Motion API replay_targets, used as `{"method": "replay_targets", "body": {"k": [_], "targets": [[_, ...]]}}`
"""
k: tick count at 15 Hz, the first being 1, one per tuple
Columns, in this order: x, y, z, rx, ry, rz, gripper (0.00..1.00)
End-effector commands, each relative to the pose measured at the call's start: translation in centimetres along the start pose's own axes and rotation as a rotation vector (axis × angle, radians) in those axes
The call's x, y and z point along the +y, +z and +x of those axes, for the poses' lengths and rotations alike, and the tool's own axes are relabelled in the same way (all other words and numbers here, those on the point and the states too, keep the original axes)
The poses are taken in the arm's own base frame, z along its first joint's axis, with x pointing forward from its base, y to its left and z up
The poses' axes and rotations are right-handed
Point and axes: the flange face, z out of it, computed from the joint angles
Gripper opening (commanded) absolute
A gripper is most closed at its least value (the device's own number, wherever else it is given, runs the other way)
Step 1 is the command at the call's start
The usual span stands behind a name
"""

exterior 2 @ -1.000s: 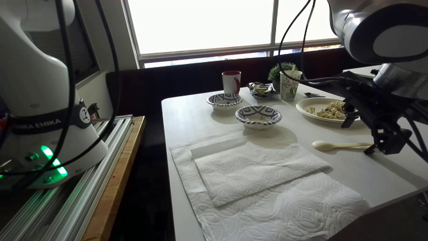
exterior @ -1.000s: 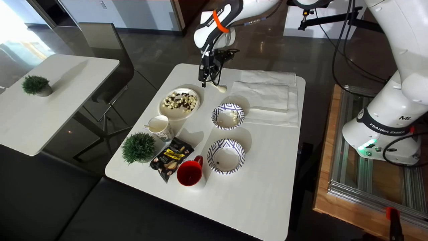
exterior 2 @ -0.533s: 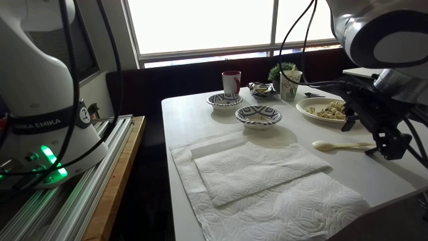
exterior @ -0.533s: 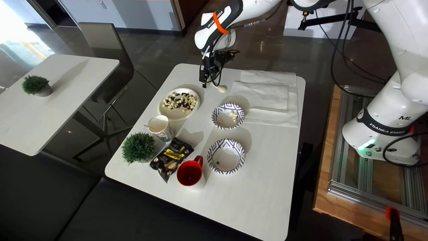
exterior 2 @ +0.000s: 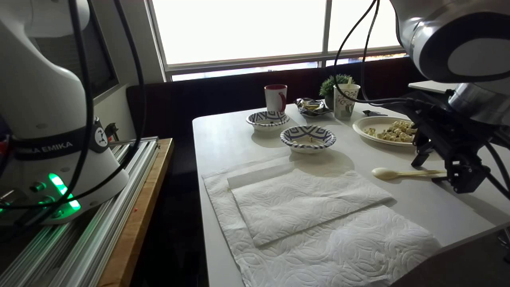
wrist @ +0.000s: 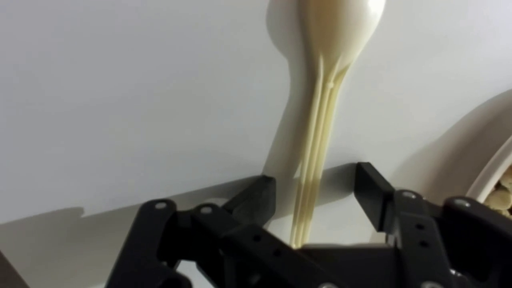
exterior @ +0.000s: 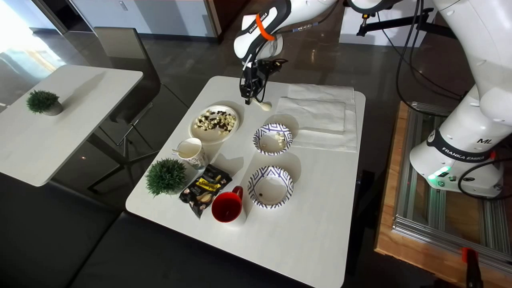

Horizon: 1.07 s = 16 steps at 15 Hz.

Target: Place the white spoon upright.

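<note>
The white spoon [exterior: 265, 106] lies flat on the table beside the plate. It also shows in the other exterior picture [exterior 2: 384, 173] and in the wrist view [wrist: 340, 32], where its bowl is at the top and its handle runs down between my fingers. My gripper [wrist: 316, 186] is open, one finger on each side of the handle, with a gap on both sides and no contact visible. In both exterior views the gripper [exterior: 248, 101] [exterior 2: 428, 170] is low over the handle, close to the table, and hides the handle's end.
A plate of popcorn [exterior: 208, 136] stands close beside the gripper; its rim shows in the wrist view [wrist: 490, 172]. Two patterned bowls [exterior: 270, 191] and a white folded cloth [exterior: 316, 114] lie nearby. A paper cup [exterior: 197, 160], plant [exterior: 166, 176], snack bag [exterior: 208, 186] and red-lined mug [exterior: 227, 208] stand farther off.
My gripper's fingers have moved closer together, most clearly in the last half second. The arm has shifted only slightly. The spoon has not moved.
</note>
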Motion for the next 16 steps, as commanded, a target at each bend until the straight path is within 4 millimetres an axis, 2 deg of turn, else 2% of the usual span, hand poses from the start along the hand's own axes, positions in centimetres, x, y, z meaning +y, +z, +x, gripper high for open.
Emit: {"method": "replay_targets", "body": {"k": [1, 5, 6, 14, 15, 16], "targets": [[0.1, 0.4, 0.5, 0.010, -0.012, 0.009, 0.55], [-0.5, 0.3, 0.6, 0.010, -0.022, 0.012, 0.44], [-0.6, 0.4, 0.6, 0.009, -0.023, 0.012, 0.47], [-0.9, 0.4, 0.6, 0.010, -0.027, 0.017, 0.35], [-1.1, 0.3, 0.6, 0.011, -0.029, 0.018, 0.27], [-1.1, 0.3, 0.6, 0.010, -0.029, 0.017, 0.24]]}}
